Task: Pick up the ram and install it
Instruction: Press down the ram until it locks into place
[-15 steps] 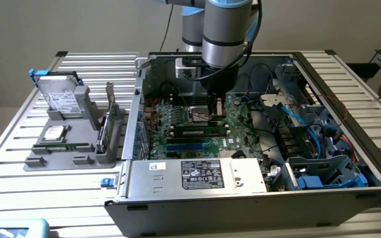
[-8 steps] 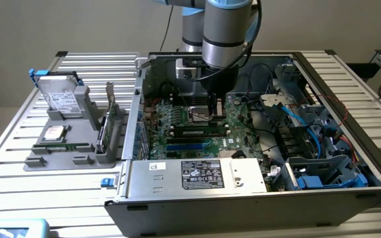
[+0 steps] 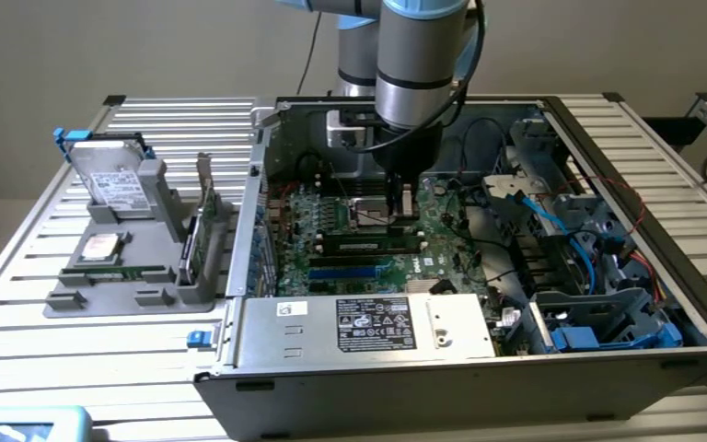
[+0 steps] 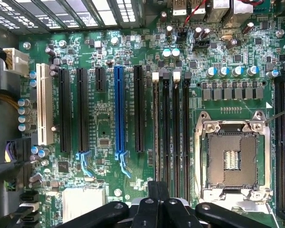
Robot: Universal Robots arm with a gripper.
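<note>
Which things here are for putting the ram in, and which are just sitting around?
For the job:
ram, the green stick that looks to stand in a motherboard slot
gripper, shut, over the board near it
motherboard

Just lying about:
hard drive, upright in the grey holder
expansion card, upright in that holder
power supply, inside the case

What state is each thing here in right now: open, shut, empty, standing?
claw: shut, nothing in it
computer case: open, side panel off
processor socket: empty
ram: standing in a motherboard slot, inside the case
hard drive: standing upright on the holder
</note>
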